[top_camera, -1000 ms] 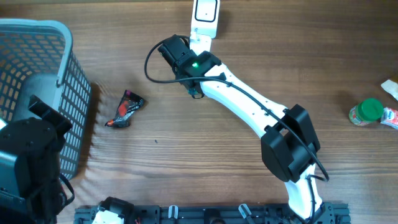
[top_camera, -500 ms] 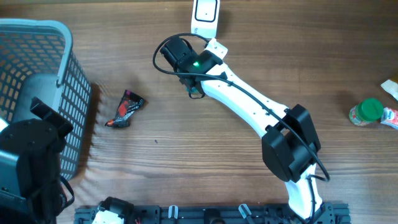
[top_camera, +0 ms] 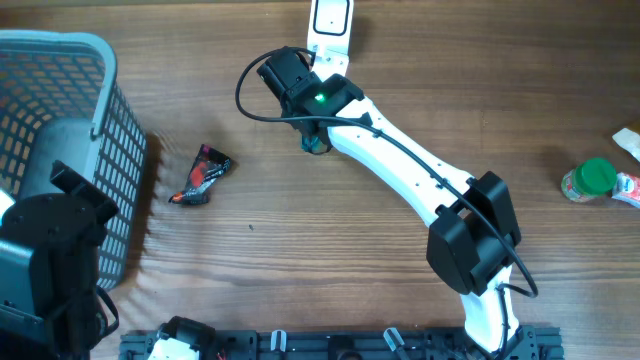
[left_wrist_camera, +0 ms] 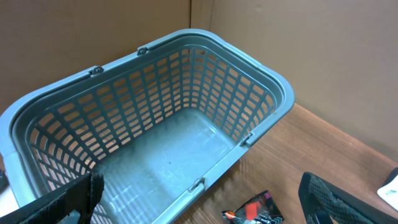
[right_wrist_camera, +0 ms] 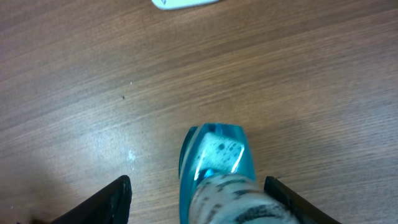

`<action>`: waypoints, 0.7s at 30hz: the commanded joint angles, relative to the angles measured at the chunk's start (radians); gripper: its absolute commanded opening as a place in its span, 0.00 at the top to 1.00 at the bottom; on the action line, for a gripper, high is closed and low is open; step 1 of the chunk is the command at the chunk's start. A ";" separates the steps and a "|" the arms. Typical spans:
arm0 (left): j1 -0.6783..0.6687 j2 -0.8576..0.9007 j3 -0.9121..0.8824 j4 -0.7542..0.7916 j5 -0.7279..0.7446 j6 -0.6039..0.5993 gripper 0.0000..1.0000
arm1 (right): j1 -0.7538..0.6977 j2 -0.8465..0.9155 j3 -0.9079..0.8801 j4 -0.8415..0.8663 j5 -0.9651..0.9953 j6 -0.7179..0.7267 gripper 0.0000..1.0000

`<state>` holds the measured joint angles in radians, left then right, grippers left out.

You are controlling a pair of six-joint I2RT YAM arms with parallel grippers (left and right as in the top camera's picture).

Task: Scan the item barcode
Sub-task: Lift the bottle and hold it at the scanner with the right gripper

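Right arm (top_camera: 400, 170) extended diagonally forward-left, right tool (right_wrist_camera: 199, 193) pointing downward, jaws parted. Left arm (top_camera: 50, 260) folded near its base, left tool (left_wrist_camera: 205, 199) spread wide.

On my overhead feed, a grey-blue slatted basket (top_camera: 60, 45) stands at the left edge of the wooden tabletop (top_camera: 300, 260). Near its right wall I see a crumpled red-and-black packet (top_camera: 201, 175) lying flat on the wood. At the far right, well apart from both, a green-lidded jar (top_camera: 590, 181) sits near a white scrap (top_camera: 628, 140).
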<state>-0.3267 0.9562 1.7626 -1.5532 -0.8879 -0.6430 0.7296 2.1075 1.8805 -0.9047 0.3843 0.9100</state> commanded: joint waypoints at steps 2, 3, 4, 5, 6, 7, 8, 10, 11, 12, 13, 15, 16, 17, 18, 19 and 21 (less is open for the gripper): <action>0.005 -0.002 0.010 -0.016 0.009 -0.021 0.00 | -0.003 -0.033 0.023 0.003 -0.048 -0.074 0.28; 0.005 -0.002 0.010 -0.016 0.009 -0.021 0.00 | -0.003 -0.033 0.023 0.003 -0.053 -0.089 0.27; 0.005 -0.002 0.010 -0.016 0.009 -0.021 0.00 | -0.003 -0.033 0.023 0.001 -0.053 -0.100 0.25; 0.005 -0.002 0.010 -0.015 0.009 -0.021 0.00 | -0.003 -0.033 0.023 -0.003 -0.053 -0.098 0.25; 0.005 -0.002 0.010 -0.016 0.009 -0.021 0.00 | -0.003 -0.033 0.023 -0.006 -0.053 -0.098 0.24; 0.005 -0.002 0.010 -0.016 0.009 -0.021 0.00 | -0.003 -0.033 0.023 -0.005 -0.067 -0.106 0.23; 0.005 -0.002 0.010 -0.016 0.009 -0.021 0.00 | -0.003 -0.033 0.023 0.002 -0.084 -0.129 0.22; 0.005 -0.002 0.010 -0.016 0.009 -0.021 0.00 | -0.003 -0.033 0.023 0.006 -0.106 -0.179 0.19; 0.005 -0.002 0.010 -0.016 0.009 -0.021 0.00 | -0.003 -0.033 0.023 0.005 -0.110 -0.203 0.17; 0.005 -0.002 0.010 -0.016 0.009 -0.021 0.00 | -0.003 -0.033 0.023 0.005 -0.117 -0.232 0.16; 0.005 -0.002 0.010 -0.016 0.009 -0.021 0.00 | -0.003 -0.033 0.023 0.003 -0.117 -0.256 0.15; 0.005 -0.002 0.010 -0.016 0.009 -0.021 0.00 | -0.003 -0.033 0.023 0.001 -0.117 -0.280 0.14; 0.005 -0.002 0.010 -0.016 0.009 -0.021 0.00 | -0.003 -0.033 0.023 0.003 -0.116 -0.292 0.14; 0.005 -0.002 0.010 -0.016 0.009 -0.021 0.00 | -0.003 -0.033 0.023 0.005 -0.117 -0.302 0.14; 0.005 -0.002 0.010 -0.016 0.009 -0.021 0.00 | -0.003 -0.033 0.023 0.005 -0.116 -0.305 0.14; 0.005 -0.002 0.010 -0.016 0.009 -0.021 0.00 | -0.003 -0.033 0.023 0.004 -0.116 -0.306 0.13; 0.005 -0.002 0.010 -0.016 0.010 -0.021 0.00 | -0.003 -0.033 0.023 0.005 -0.113 -0.306 0.13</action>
<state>-0.3267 0.9562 1.7626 -1.5681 -0.8845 -0.6495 0.7296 2.1075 1.8805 -0.9012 0.2764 0.6273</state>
